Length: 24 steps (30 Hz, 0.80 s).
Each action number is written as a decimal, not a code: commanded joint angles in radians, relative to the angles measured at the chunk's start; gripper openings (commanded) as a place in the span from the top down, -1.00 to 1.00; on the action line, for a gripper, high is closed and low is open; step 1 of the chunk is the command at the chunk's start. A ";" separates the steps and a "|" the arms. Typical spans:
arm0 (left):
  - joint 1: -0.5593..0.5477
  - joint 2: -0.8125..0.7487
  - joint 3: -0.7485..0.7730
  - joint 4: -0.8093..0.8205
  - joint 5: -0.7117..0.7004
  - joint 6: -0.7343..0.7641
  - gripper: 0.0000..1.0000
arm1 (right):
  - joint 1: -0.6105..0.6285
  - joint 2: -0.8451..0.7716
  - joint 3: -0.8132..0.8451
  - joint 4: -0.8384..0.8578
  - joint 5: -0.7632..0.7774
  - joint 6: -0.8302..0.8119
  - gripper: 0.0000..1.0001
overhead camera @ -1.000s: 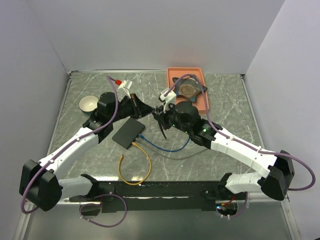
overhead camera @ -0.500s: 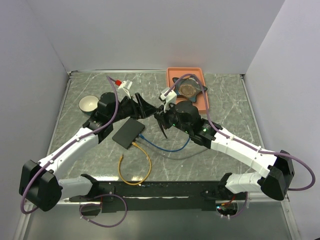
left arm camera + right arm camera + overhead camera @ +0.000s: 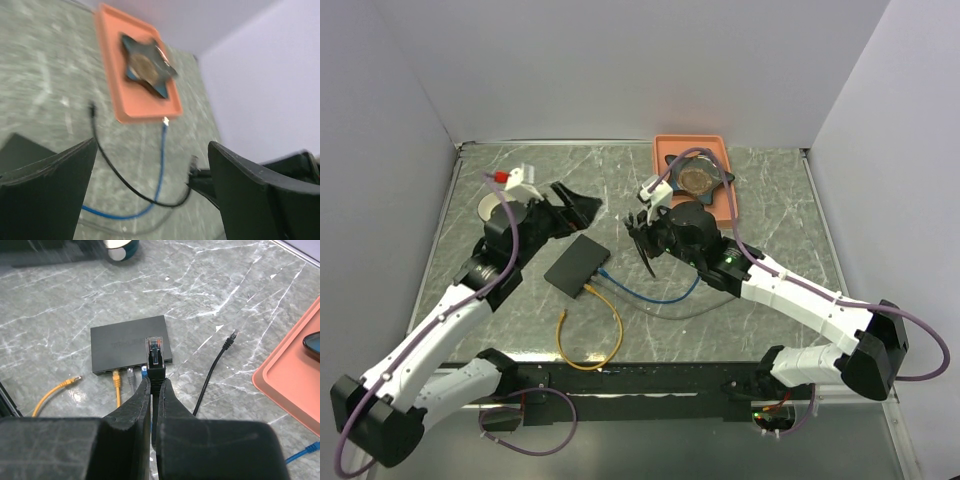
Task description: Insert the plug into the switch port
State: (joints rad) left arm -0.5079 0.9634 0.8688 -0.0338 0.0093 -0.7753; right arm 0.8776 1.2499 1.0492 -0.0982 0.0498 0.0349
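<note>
step: line up plug | right pincer (image 3: pixel 154 382): pinched narrow on the plug (image 3: pixel 155 351), tip forward | switch (image 3: pixel 127 342): just ahead and below, port row (image 3: pixel 107 371) facing the pincer | left pincer (image 3: pixel 150 170): wide, empty | do well: descend level, aim beside the blue plug (image 3: pixel 144 371), push straight

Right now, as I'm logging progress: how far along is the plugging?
Done: yellow cable, grey cable and blue cable sit in the switch. In hand: right gripper shut on the plug, not yet in a port. To do: line up and push in. Meanwhile the left gripper is open, empty.
</note>
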 commanded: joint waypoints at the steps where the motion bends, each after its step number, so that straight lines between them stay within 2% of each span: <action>1: 0.006 -0.063 -0.040 -0.069 -0.279 0.007 -0.98 | 0.000 0.020 0.046 0.003 0.018 -0.015 1.00; 4: 0.014 -0.049 -0.021 -0.138 -0.337 0.039 -0.99 | 0.001 0.045 0.054 -0.006 0.010 -0.021 1.00; 9: 0.042 0.038 0.038 -0.225 -0.318 0.077 -0.99 | 0.001 0.094 0.074 -0.026 -0.010 -0.026 1.00; 18: 0.121 0.303 0.076 -0.216 -0.065 0.113 -0.93 | 0.000 0.192 0.109 -0.067 -0.033 -0.026 1.00; 24: 0.167 0.455 0.062 -0.170 0.009 0.116 -0.93 | 0.001 0.285 0.126 -0.092 -0.045 -0.027 1.00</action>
State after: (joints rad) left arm -0.3649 1.3746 0.9073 -0.2504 -0.0719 -0.6739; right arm 0.8776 1.4929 1.1286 -0.1684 0.0132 0.0185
